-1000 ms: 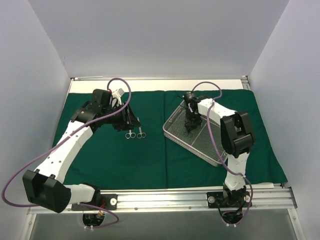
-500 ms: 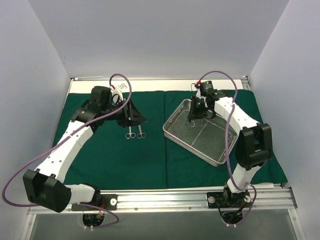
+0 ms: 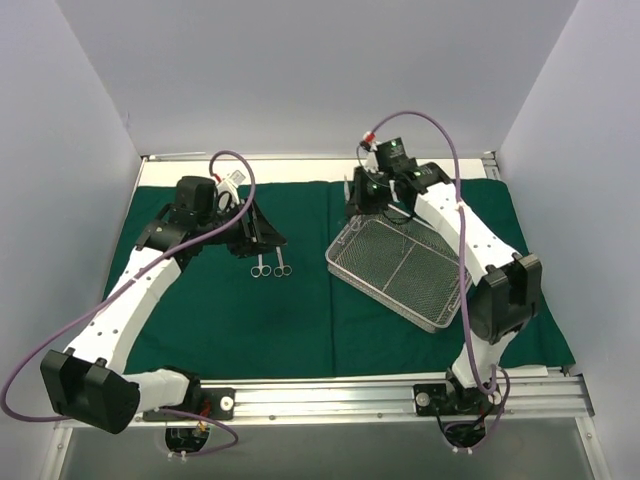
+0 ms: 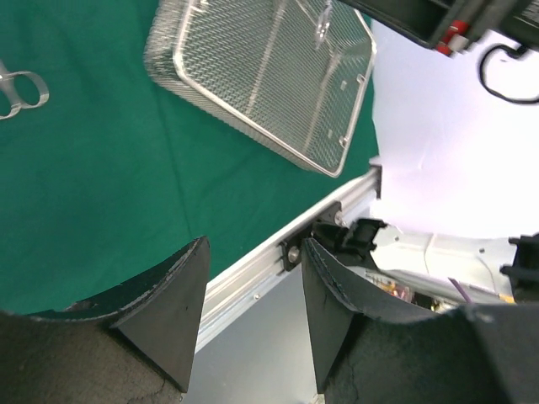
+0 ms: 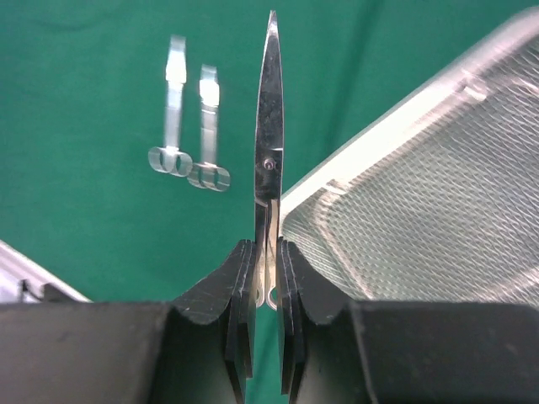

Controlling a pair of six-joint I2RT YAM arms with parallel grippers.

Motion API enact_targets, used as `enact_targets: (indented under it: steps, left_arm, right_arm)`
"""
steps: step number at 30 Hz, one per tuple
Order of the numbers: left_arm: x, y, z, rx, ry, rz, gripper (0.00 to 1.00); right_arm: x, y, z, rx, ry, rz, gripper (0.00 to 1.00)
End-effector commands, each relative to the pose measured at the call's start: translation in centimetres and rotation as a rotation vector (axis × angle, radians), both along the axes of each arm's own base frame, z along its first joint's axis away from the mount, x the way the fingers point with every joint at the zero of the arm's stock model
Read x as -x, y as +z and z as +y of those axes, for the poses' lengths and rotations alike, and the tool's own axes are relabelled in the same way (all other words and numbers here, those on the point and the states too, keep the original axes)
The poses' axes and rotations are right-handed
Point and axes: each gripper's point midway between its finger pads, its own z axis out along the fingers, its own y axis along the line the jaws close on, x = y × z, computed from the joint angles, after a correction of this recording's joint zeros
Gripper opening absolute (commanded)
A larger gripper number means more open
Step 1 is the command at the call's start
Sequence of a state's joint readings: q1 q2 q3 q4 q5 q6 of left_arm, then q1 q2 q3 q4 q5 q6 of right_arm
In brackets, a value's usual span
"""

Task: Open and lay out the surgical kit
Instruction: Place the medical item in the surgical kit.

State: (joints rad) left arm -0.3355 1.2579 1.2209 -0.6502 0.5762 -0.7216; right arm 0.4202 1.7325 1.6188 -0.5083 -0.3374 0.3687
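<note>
Right hand: scissors tip straight outward

no legible text, no labels, no numbers, no signs

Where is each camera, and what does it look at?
Top external: above and behind, looking down on dark green cloth drape; left arm, right arm show.
Left wrist: looks across the drape at silver wire-mesh tray; open left gripper shows.
Right wrist: looks down; right gripper shut on slim steel scissors.
Shared: all see the tray.

White walls flank a silver front rail.
</note>
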Motion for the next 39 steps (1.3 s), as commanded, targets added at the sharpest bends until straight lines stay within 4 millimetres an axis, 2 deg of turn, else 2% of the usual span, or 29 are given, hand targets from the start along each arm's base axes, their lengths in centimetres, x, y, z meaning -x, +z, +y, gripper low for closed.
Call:
enact_targets:
  steps: [1, 2, 4, 5, 7, 9, 10, 12, 13, 14, 19, 21, 24, 28, 30, 31, 32, 33, 34, 35, 36, 37, 39]
  left_arm:
    - [0.5, 0.1, 2.2, -0.056, 0.074, -0.014, 0.56]
    - [0.6, 0.0, 2.5, -0.056, 0.077, -0.014, 0.56]
    - [0.6, 0.2, 3.2, -0.058, 0.095, -0.021, 0.56]
    - [0.8, 0.1, 3.3, -0.055, 0.092, -0.017, 0.56]
    - [0.8, 0.5, 3.9, -0.042, 0.098, -0.035, 0.57]
    - [0.9, 0.9, 4.1, -0.015, 0.086, -0.038, 0.57]
    - [0.7, 1.3, 4.6, -0.004, 0.102, -0.045, 0.57]
    - [0.8, 2.4, 4.5, 0.040, 0.070, -0.078, 0.57]
    - [1.0, 2.8, 4.5, 0.049, 0.064, -0.093, 0.57]
    - [1.0, 3.0, 4.7, 0.055, 0.064, -0.105, 0.57]
    - [2.2, 4.5, 3.8, 0.158, 0.006, -0.198, 0.58]
    - [2.5, 4.9, 3.6, 0.183, -0.009, -0.217, 0.58]
    - [3.0, 6.7, 3.2, 0.230, -0.050, -0.310, 0.58]
    - [3.1, 8.4, 2.6, 0.264, -0.101, -0.391, 0.59]
    - [3.0, 8.6, 2.6, 0.265, -0.098, -0.394, 0.59]
    - [2.9, 7.9, 2.9, 0.245, -0.074, -0.355, 0.59]
    - [2.4, 7.6, 3.3, 0.219, -0.035, -0.349, 0.59]
    - [2.1, 7.7, 3.7, 0.194, -0.015, -0.359, 0.59]
    - [2.4, 6.5, 4.1, 0.156, 0.019, -0.293, 0.59]
    - [1.4, 5.5, 5.4, 0.083, 0.107, -0.272, 0.59]
    - [1.2, 5.8, 6.3, 0.027, 0.147, -0.274, 0.59]
    - [1.9, 3.8, 7.3, -0.041, 0.191, -0.165, 0.58]
    - [1.6, 2.7, 9.3, -0.155, 0.277, -0.120, 0.58]
  right_arm:
    - [0.3, 0.2, 3.5, -0.022, 0.020, 0.026, 0.00]
    - [0.2, -0.2, 4.4, -0.025, 0.029, 0.035, 0.00]
    - [-0.1, 0.5, 6.1, -0.045, 0.046, 0.023, 0.00]
    - [0.4, -0.1, 7.4, -0.044, 0.079, 0.037, 0.00]
    - [0.6, 0.6, 9.1, -0.058, 0.138, 0.012, 0.00]
    - [1.8, 1.1, 11.2, -0.103, 0.228, -0.001, 0.00]
    - [2.4, 0.9, 11.7, -0.115, 0.264, 0.002, 0.00]
    - [3.8, 1.9, 13.0, -0.172, 0.374, -0.029, 0.00]
    - [4.5, 1.1, 12.9, -0.177, 0.395, -0.012, 0.00]
    - [4.9, 2.4, 13.1, -0.217, 0.427, -0.049, 0.00]
    - [7.9, 5.1, 13.6, -0.344, 0.547, -0.057, 0.00]
    - [8.9, 6.7, 13.6, -0.393, 0.575, -0.067, 0.00]
    - [10.4, 9.3, 13.7, -0.474, 0.616, -0.074, 0.00]
    - [11.7, 11.3, 13.8, -0.535, 0.649, -0.063, 0.00]
    - [11.0, 11.2, 13.6, -0.502, 0.603, -0.068, 0.00]
    - [10.5, 10.9, 13.4, -0.478, 0.586, -0.070, 0.00]
    - [10.1, 9.2, 13.2, -0.428, 0.546, -0.016, 0.00]
    - [8.9, 8.4, 13.1, -0.377, 0.489, -0.022, 0.00]
    - [8.1, 8.3, 13.1, -0.352, 0.452, -0.033, 0.00]
    - [7.6, 7.0, 13.3, -0.318, 0.393, 0.004, 0.00]
    - [7.0, 6.2, 13.5, -0.298, 0.361, 0.011, 0.00]
    - [6.1, 5.8, 13.7, -0.270, 0.320, -0.002, 0.00]
    - [5.0, 3.4, 13.8, -0.192, 0.220, 0.034, 0.00]
